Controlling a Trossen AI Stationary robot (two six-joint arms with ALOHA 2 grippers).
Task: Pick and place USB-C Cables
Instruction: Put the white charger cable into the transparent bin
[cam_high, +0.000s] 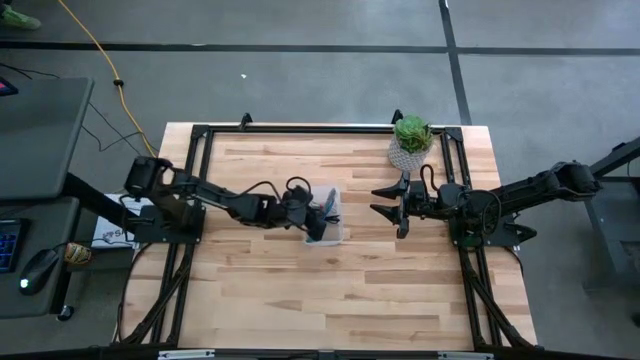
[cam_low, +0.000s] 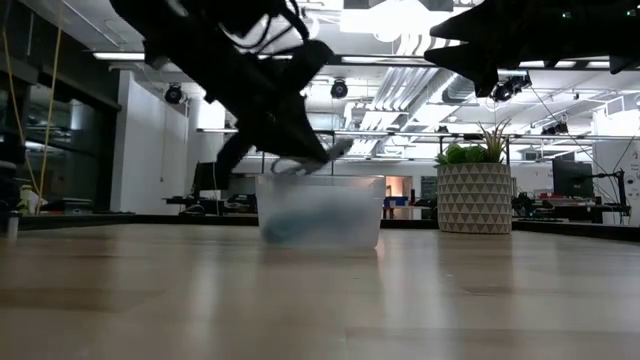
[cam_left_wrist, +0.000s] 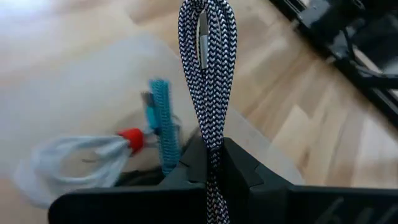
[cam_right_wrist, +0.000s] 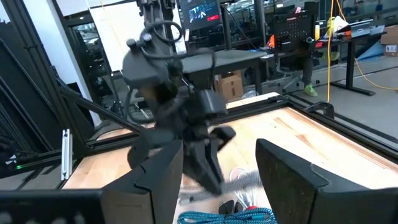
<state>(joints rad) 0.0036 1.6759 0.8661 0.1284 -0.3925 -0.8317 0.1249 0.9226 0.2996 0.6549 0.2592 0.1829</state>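
Note:
My left gripper (cam_high: 322, 212) hangs over the clear tub (cam_low: 320, 210), shut on the silvery grey braided cable (cam_left_wrist: 208, 74). In the tub lie the teal-blue cable (cam_left_wrist: 163, 124) and the red-and-white cable (cam_left_wrist: 81, 158). I cannot make out the black cable. My right gripper (cam_high: 385, 200) waits open to the right of the tub (cam_high: 338, 200), touching nothing. Its wrist view shows the teal-blue cable (cam_right_wrist: 224, 218) low between its fingers. My left gripper (cam_left_wrist: 213, 149) pinches the folded grey cable bundle between its two fingers near one end (cam_left_wrist: 213, 140). The fingers slant down from the table's left and lie along the bundle. The looped end (cam_left_wrist: 205, 9) sticks out past the fingertips. The bundle (cam_low: 320, 158) is lifted clear above the tub's rim.
A green plant in a patterned white pot (cam_high: 412, 140) stands near the table's far edge, right of centre. A black metal frame (cam_high: 300, 128) runs around the table. Bare wood (cam_high: 330, 290) lies toward the near edge.

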